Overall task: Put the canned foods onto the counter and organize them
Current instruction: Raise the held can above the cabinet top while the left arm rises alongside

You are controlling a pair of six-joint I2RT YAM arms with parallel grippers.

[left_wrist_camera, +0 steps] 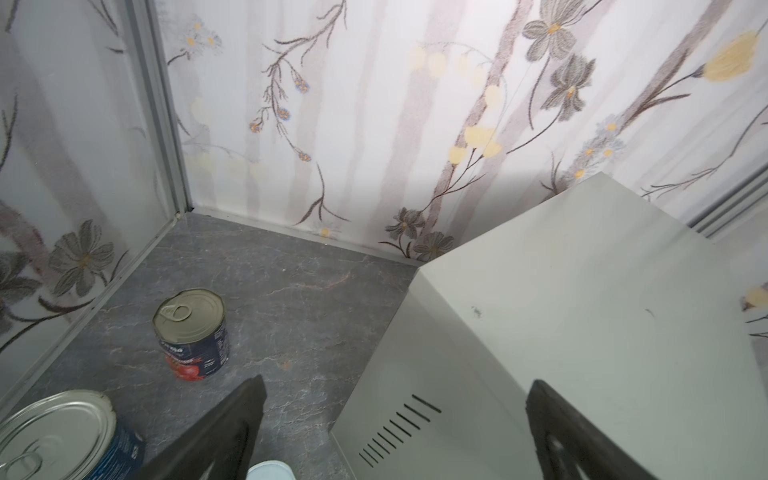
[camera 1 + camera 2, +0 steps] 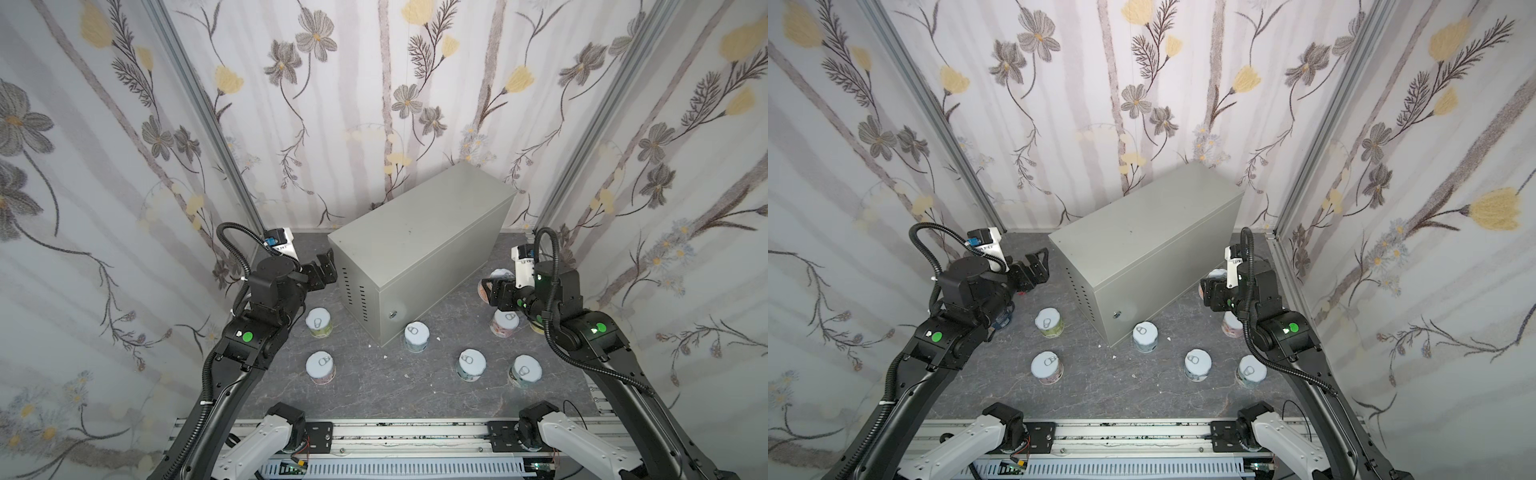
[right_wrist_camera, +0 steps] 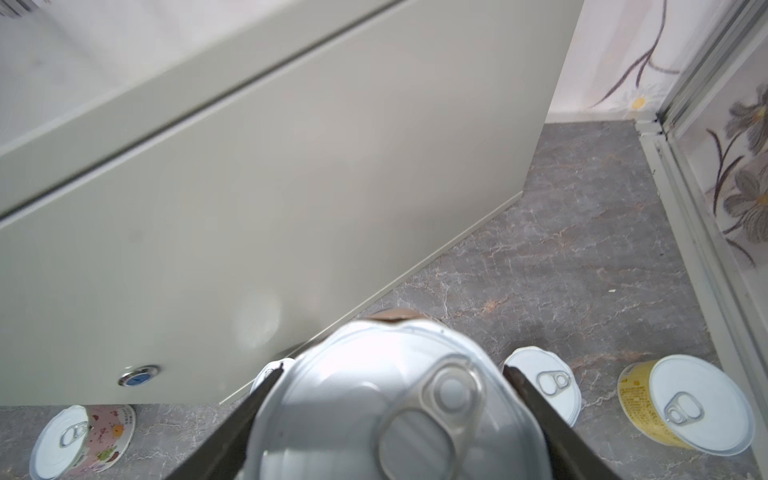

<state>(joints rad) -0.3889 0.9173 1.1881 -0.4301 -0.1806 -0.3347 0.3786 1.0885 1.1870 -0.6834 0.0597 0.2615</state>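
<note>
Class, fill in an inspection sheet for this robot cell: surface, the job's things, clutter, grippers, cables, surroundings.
Surface: dark marbled floor, carrying everything.
Job's things: counter, no cans on its top; short cans upright on the floor; navy-red can and blue can on the floor near the left arm.
Clutter: small white specks on the floor.
Grippers: left gripper open, empty; right gripper shut on a pull-tab can.
Cables: black conduits looped over both arms.
Surroundings: floral walls; mounting rail in front.
</note>
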